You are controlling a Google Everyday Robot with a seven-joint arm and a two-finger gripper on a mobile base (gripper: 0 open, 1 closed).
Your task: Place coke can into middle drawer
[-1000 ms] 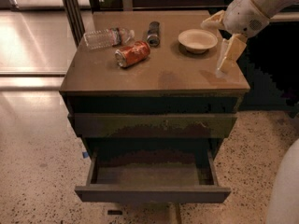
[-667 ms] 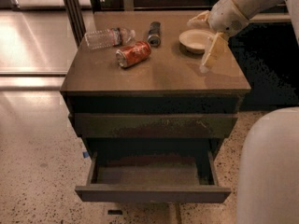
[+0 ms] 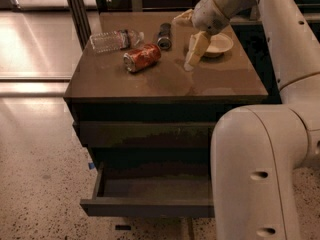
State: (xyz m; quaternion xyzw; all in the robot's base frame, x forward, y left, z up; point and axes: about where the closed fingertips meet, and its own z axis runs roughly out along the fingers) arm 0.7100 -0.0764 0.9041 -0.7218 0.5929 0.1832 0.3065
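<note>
The coke can (image 3: 142,57) lies on its side on the brown cabinet top (image 3: 150,86), left of the middle, silver end facing left. My gripper (image 3: 181,44) is open and empty, hovering above the top just right of the can; one pale finger (image 3: 196,50) points down, the other points left. The middle drawer (image 3: 145,207) is pulled open low on the cabinet, its grey-brown floor (image 3: 155,188) bare. My arm hides its right end.
A clear plastic bottle (image 3: 112,40) lies behind the can and a slim dark grey can (image 3: 164,36) lies at the back. A white bowl (image 3: 220,44) sits right of the gripper. A scuffed drawer front (image 3: 145,134) is shut above the open drawer. My arm's large white body (image 3: 260,169) fills the right foreground.
My gripper has moved left across the top, from beside the bowl towards the coke can. The arm's white body has swung into the right foreground. The can has not moved.
</note>
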